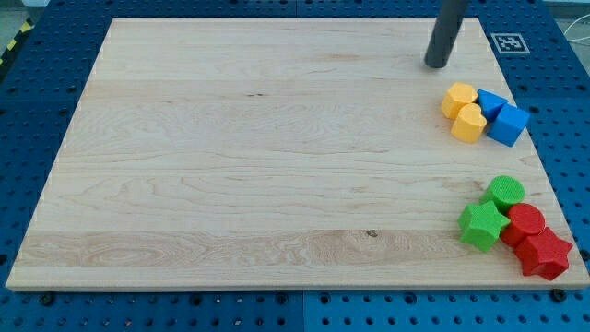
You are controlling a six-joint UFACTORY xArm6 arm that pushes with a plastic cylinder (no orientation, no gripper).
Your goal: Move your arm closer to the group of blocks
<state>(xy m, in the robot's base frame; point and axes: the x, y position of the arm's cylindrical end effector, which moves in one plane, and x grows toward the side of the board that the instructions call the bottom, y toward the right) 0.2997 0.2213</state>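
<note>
My tip (436, 65) rests on the wooden board near the view's top right, just above and left of a cluster of blocks. That cluster holds a yellow hexagon block (458, 99), a yellow rounded block (469, 123), a blue triangular block (490, 102) and a blue cube (508, 124), all touching. A second cluster sits at the view's bottom right: a green cylinder (505, 193), a green star (482, 226), a red cylinder (525, 221) and a red star (544, 254). The tip touches no block.
The wooden board (258, 157) lies on a blue perforated table. A black-and-white marker tag (509, 42) sits at the board's top right corner. The red star lies at the board's right edge.
</note>
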